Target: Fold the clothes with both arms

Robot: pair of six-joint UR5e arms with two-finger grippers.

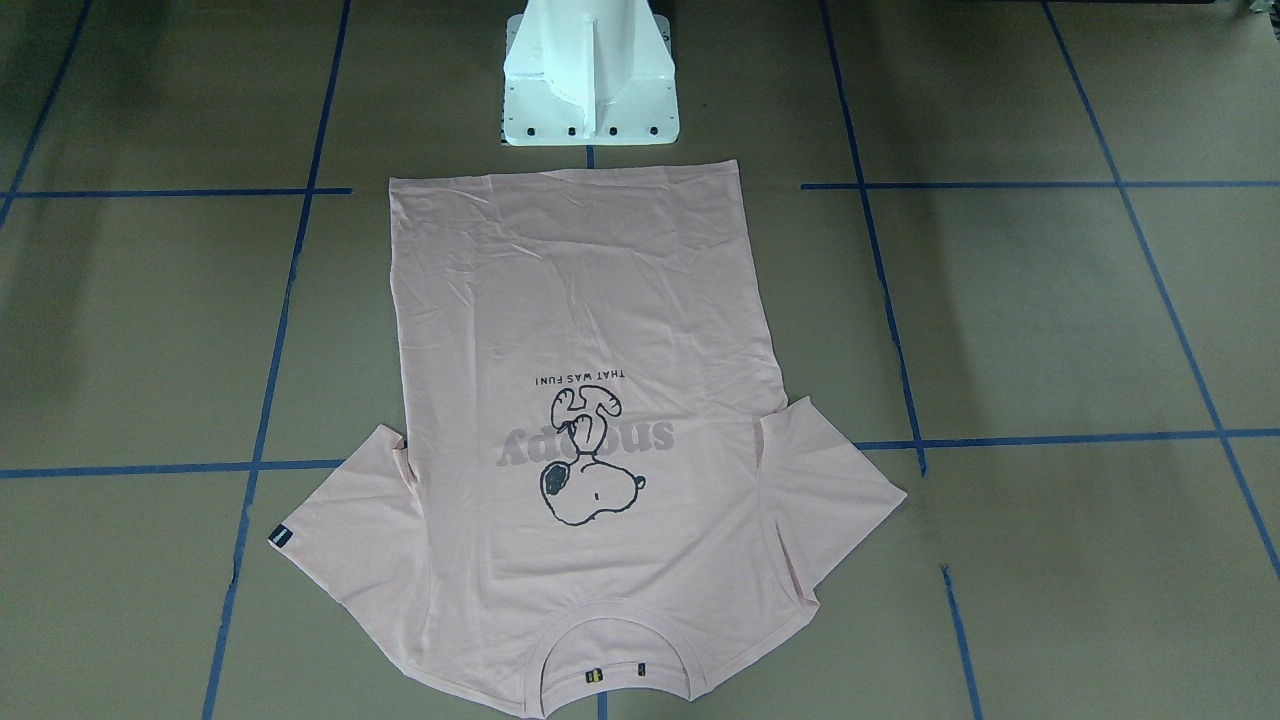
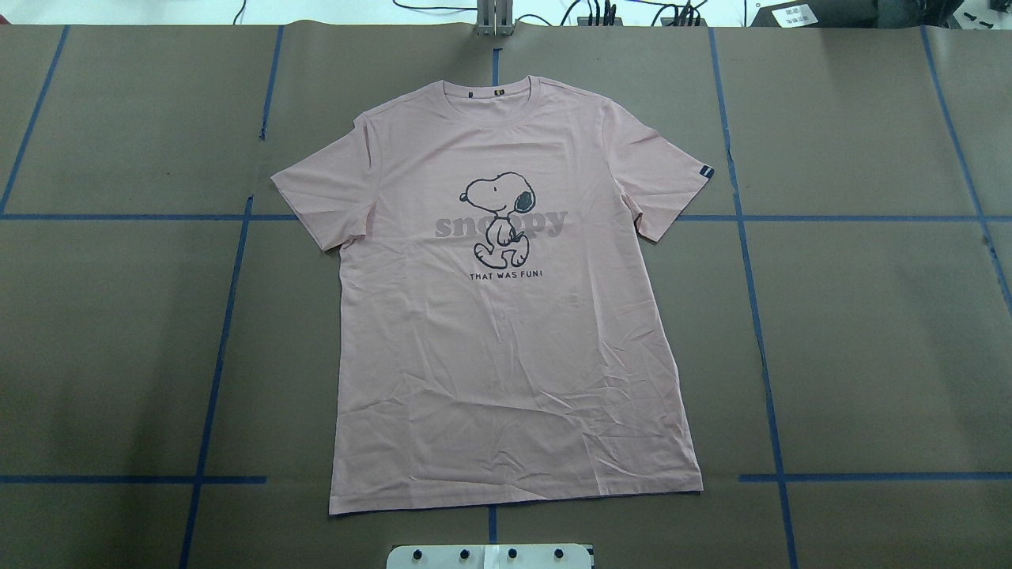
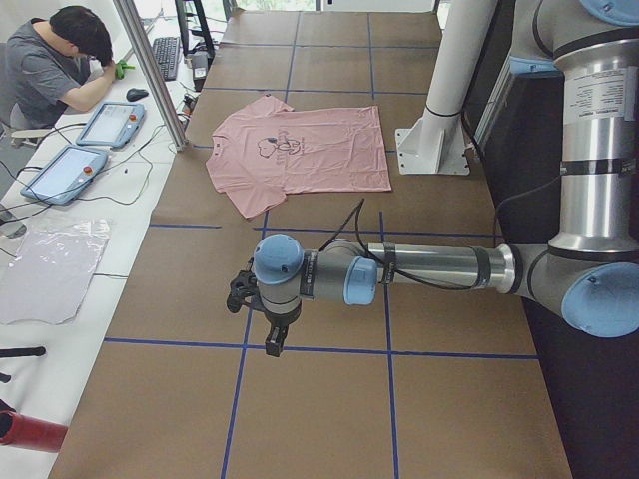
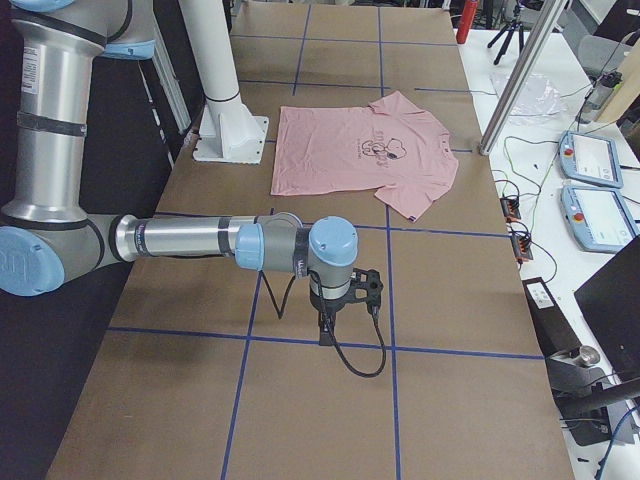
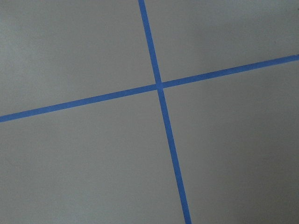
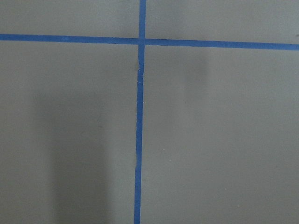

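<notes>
A: Table (image 2: 870, 316), then T-shirt (image 2: 506, 356): flat, print up, mid-table, hem near the pedestal (image 1: 590, 80). Probably light, limp, soft, so grab at sleeve or hem corners.

B: Only the side views show the left gripper (image 3: 268, 334) and right gripper (image 4: 326, 332) (both well off the cloth). Jaws: cannot tell.

Brown table (image 2: 870, 340) gridded with blue tape (image 2: 870, 217), a white bench (image 3: 120, 200) running alongside.

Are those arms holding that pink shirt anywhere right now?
No. The T-shirt lies flat on the table; the left gripper and right gripper hang over bare table away from it, holding nothing.
</notes>
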